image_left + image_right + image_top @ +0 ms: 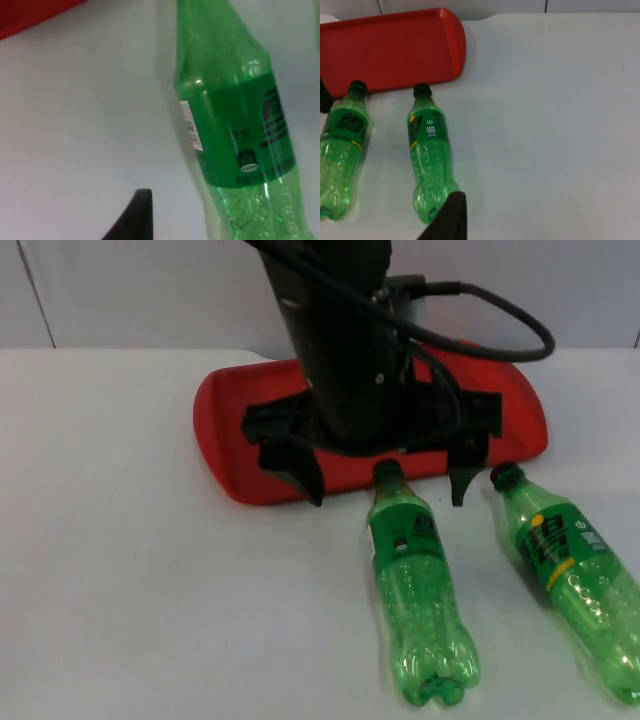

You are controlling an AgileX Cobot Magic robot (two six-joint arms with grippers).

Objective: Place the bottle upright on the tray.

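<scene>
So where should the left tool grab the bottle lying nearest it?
Grip the nearer bottle across its labelled middle, coming straight down. It lies flat, cap toward the tray, and the open left tool already straddles its neck, so shift back toward the label.

Even, bright, diffuse overhead lighting; the white worktop (130, 570) reads pale grey-blue. Shadows are soft: a faint one beside each green bottle (418, 590) and under the red tray (225, 440) rim. Small specular highlights dot the bottle plastic. The left wrist view is close and slightly soft, with the black fingertip (132, 217) out of focus
</scene>
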